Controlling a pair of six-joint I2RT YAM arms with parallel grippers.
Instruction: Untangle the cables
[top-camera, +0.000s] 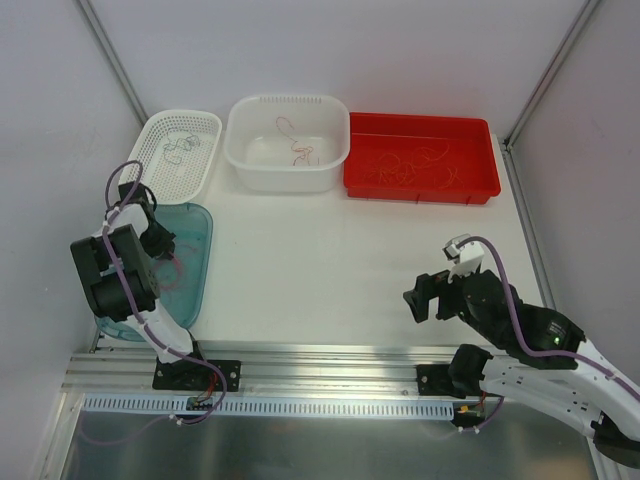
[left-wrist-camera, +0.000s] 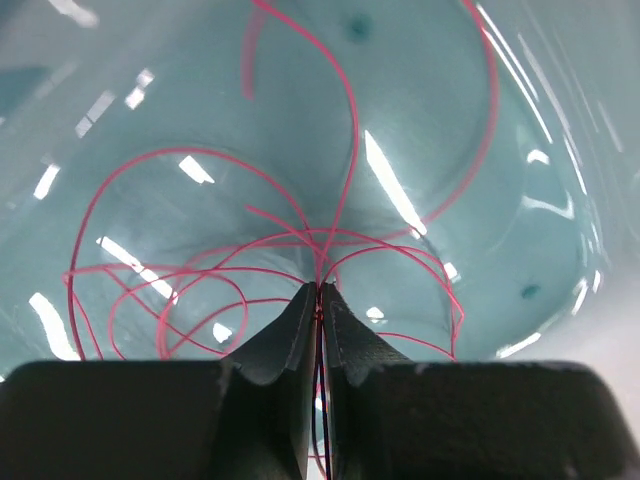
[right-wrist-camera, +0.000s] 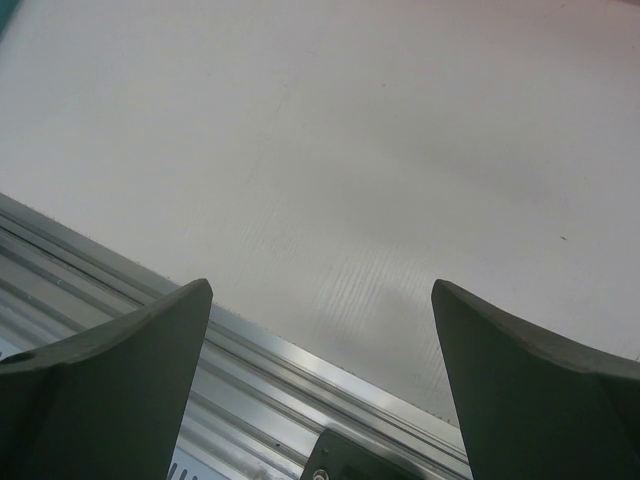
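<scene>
A tangle of thin pink-red cables (left-wrist-camera: 200, 275) lies in curly loops in the teal tray (left-wrist-camera: 480, 120). My left gripper (left-wrist-camera: 320, 298) is down in that tray and shut on strands of the tangle, which run between its fingertips. In the top view the left gripper (top-camera: 170, 258) is over the teal tray (top-camera: 195, 235). More thin cables lie in the white mesh basket (top-camera: 180, 145), the white tub (top-camera: 290, 145) and the red bin (top-camera: 420, 160). My right gripper (right-wrist-camera: 320, 300) is open and empty above the bare table near its front edge, and shows in the top view (top-camera: 425, 297).
The three containers stand in a row at the back of the white table (top-camera: 330, 260). An aluminium rail (top-camera: 320, 365) runs along the near edge and shows under the right gripper (right-wrist-camera: 250, 350). Walls close the table in on both sides.
</scene>
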